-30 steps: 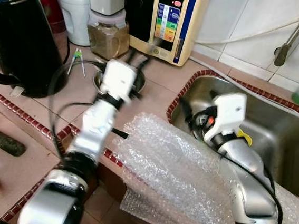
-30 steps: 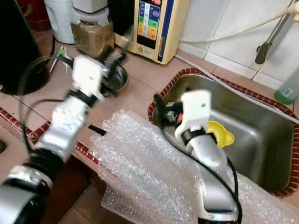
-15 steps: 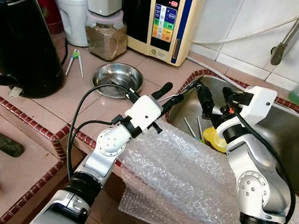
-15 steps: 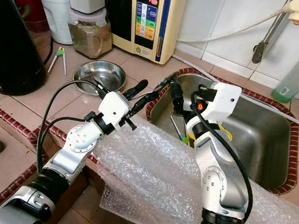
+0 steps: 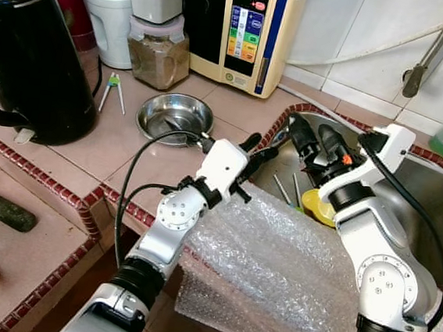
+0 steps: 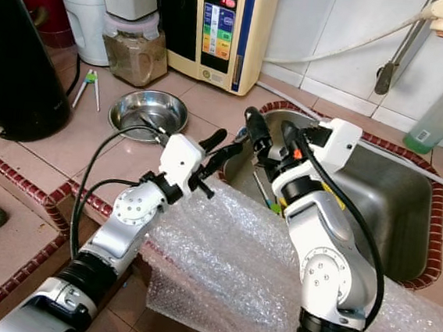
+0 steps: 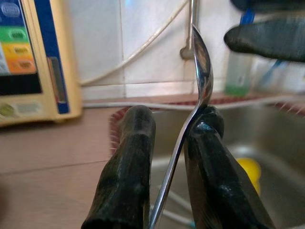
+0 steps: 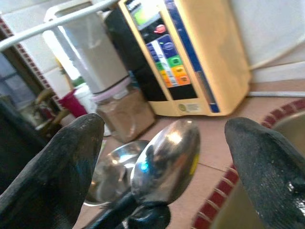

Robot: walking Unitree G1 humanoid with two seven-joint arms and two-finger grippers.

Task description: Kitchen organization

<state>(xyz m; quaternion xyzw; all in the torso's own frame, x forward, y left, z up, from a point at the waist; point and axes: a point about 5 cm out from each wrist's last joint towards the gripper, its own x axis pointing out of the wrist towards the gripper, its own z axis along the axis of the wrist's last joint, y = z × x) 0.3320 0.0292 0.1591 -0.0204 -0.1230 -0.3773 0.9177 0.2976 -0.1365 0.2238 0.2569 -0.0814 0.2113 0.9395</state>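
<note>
The left gripper (image 7: pixel 164 191) is clamped on a spoon (image 7: pixel 202 71), its bowl poking up between the right gripper's (image 8: pixel 164 143) wide-spread fingers. For a clean handover, the right should close squarely on the bowl before the left lets go. Below lies the sink (image 5: pixel 430 202); a steel bowl (image 5: pixel 175 114) sits behind.

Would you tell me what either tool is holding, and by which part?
The left tool pinches a metal spoon by its handle. The right tool is open, holding nothing.
</note>
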